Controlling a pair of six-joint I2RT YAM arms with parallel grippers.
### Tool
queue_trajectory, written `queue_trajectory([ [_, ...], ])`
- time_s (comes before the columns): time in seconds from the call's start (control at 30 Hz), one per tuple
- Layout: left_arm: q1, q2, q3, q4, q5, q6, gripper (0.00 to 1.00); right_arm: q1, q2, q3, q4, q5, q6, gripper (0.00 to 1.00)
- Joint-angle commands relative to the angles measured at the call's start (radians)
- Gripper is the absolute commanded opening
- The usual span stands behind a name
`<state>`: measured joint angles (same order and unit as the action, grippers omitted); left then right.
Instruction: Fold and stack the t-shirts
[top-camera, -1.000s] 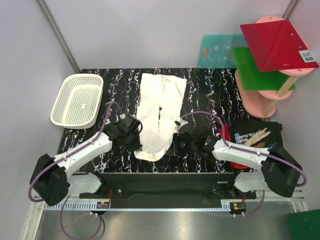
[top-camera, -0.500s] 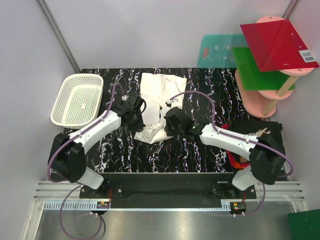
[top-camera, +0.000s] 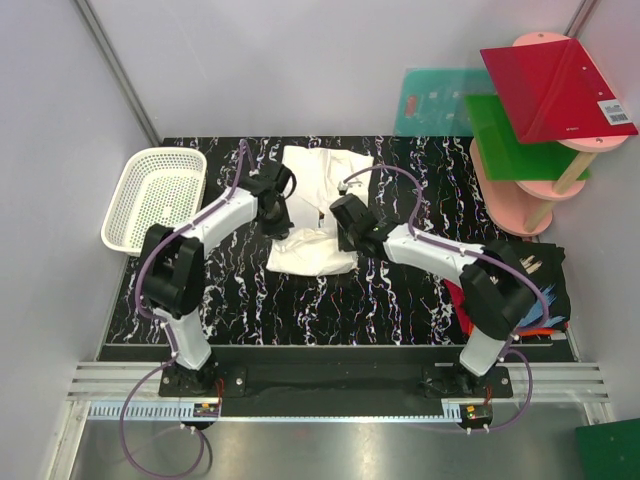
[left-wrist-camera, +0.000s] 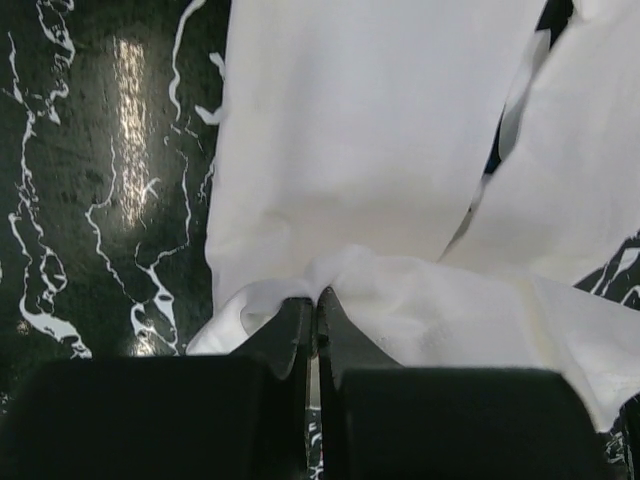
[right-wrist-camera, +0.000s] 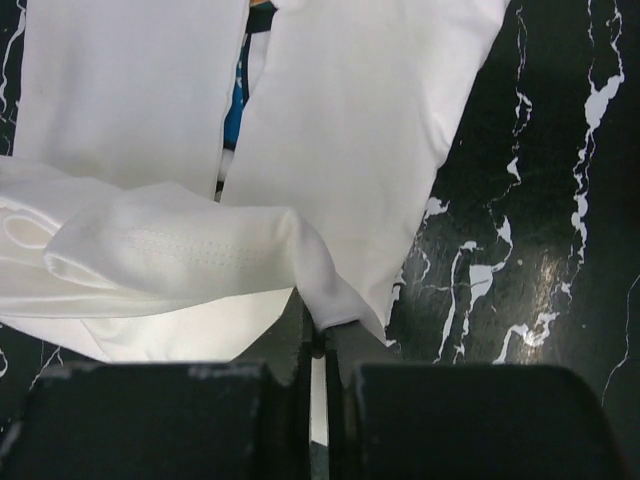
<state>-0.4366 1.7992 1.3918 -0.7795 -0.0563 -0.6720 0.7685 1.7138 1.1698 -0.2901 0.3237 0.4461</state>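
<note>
A white t-shirt (top-camera: 318, 190) lies lengthwise at the table's middle, its near end lifted and doubled back over itself. My left gripper (top-camera: 273, 213) is shut on the shirt's left near corner, and the cloth bunches at its tips (left-wrist-camera: 317, 298). My right gripper (top-camera: 346, 227) is shut on the right near corner (right-wrist-camera: 322, 332). A sliver of blue print (right-wrist-camera: 236, 112) shows between the shirt's two folded-in sides. A black printed t-shirt (top-camera: 530, 268) lies at the table's right edge, with a red-orange one (top-camera: 463, 312) peeking out beneath it; the right arm crosses over both.
A white mesh basket (top-camera: 155, 200) stands at the far left of the black marbled table (top-camera: 330, 300). A pink stand with red and green boards (top-camera: 540, 110) rises at the far right. A teal board (top-camera: 435, 100) leans at the back.
Both grippers have travelled away from the near edge toward the back, carrying the shirt's near hem up and over the shirt. The visible shirt is now shorter.
</note>
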Motion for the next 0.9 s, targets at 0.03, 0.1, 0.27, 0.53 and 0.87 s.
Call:
queue_trajectory([
  [0.03, 0.042, 0.083, 0.113, 0.0, 0.036, 0.035, 0.02, -0.035, 0.073, 0.114, 0.029, 0.031, -0.058, 0.01],
  [0.1, 0.053, 0.11, 0.137, 0.0, 0.05, 0.045, 0.15, -0.051, 0.121, 0.157, 0.035, 0.029, -0.069, 0.01],
  [0.27, 0.081, 0.1, 0.167, 0.002, 0.075, 0.072, 0.9, -0.075, 0.223, 0.249, 0.034, 0.064, -0.075, 0.02],
  [0.53, 0.082, -0.236, -0.052, 0.123, 0.025, 0.098, 0.99, -0.08, 0.271, 0.324, 0.043, 0.199, -0.056, 0.53],
  [0.87, 0.061, -0.36, -0.238, 0.295, 0.219, 0.095, 0.48, -0.077, 0.005, 0.087, 0.196, 0.12, -0.058, 0.97],
])
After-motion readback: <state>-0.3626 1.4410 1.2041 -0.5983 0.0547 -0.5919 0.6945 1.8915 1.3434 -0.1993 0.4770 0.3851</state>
